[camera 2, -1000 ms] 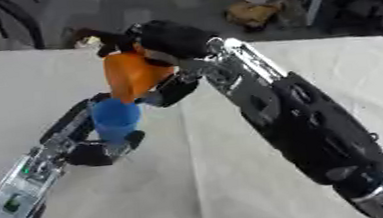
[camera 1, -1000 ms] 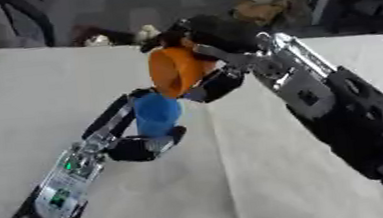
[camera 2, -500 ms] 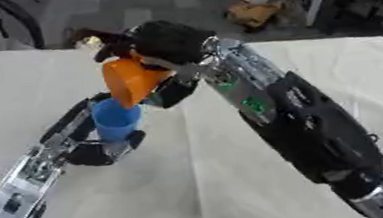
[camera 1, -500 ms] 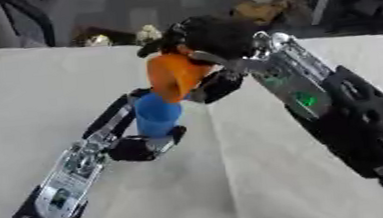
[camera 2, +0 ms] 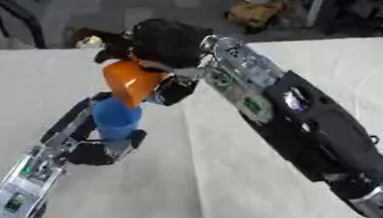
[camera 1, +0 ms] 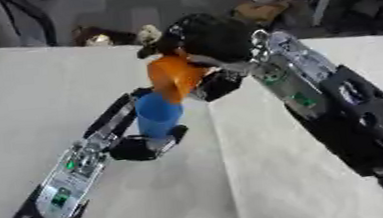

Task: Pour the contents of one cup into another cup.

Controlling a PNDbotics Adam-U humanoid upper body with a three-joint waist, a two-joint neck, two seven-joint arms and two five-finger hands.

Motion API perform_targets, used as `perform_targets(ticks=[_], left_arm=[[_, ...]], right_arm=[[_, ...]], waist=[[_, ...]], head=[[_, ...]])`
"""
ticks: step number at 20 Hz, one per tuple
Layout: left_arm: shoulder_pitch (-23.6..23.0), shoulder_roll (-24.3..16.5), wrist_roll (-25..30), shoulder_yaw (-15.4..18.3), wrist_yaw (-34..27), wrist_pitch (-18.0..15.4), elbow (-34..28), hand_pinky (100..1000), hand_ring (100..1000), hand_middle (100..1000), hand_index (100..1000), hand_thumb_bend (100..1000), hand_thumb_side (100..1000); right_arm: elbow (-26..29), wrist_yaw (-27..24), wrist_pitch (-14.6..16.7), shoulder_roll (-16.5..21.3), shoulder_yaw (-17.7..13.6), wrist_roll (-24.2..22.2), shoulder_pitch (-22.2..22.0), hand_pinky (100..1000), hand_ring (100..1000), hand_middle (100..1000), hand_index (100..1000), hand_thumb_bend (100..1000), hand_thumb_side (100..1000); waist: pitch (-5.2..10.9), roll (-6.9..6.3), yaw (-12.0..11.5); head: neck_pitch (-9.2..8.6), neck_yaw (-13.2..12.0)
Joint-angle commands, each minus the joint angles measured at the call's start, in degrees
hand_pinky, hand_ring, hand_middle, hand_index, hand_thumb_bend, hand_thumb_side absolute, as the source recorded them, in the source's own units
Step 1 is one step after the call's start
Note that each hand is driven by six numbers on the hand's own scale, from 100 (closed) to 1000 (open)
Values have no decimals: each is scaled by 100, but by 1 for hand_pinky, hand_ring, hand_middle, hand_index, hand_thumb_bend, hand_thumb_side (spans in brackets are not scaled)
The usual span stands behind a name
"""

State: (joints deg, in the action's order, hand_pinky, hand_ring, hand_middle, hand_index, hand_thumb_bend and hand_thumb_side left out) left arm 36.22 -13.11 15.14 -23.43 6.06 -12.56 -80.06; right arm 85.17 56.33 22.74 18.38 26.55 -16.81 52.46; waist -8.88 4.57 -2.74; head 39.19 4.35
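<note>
Cream cloth-covered tabletop (camera 1: pixel 308 190), dim cluttered floor past its far edge, and mid-table the left hand (camera 1: pixel 146 145) is wrapped round an upright blue cup (camera 1: pixel 159 115) while the right hand (camera 1: pixel 210 41) grips an orange cup (camera 1: pixel 173 76) tipped over it.

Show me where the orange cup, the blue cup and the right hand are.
orange cup (camera 1: pixel 174 77): left eye view, its side wall.
blue cup (camera 1: pixel 158 115): left eye view, its side wall.
right hand (camera 2: pixel 167 40): right eye view, its back.
</note>
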Motion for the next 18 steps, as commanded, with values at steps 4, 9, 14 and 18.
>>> perform_targets(ticks=[4,9,14,18], left_arm=[[111,-46,6,20,-48,15,-116,201,450,291,788,100,280],[111,-45,9,18,-45,15,-116,201,450,291,789,100,278],[114,-42,7,15,-43,16,-116,202,450,291,789,100,277],[117,-47,6,13,-47,16,-121,201,450,290,789,100,276]], right_arm=[[206,517,141,38,-31,25,152,690,472,475,915,100,100],[188,693,184,27,-29,79,148,691,477,479,916,100,100],[198,864,220,35,-27,112,145,692,480,482,917,100,100],[198,956,235,37,-26,143,149,693,483,484,918,100,100]], waist=[[111,-20,-11],[113,-22,-18],[109,-19,-36],[111,-19,-44]], head=[[-24,-19],[-25,-22],[-16,-27],[-16,-30]])
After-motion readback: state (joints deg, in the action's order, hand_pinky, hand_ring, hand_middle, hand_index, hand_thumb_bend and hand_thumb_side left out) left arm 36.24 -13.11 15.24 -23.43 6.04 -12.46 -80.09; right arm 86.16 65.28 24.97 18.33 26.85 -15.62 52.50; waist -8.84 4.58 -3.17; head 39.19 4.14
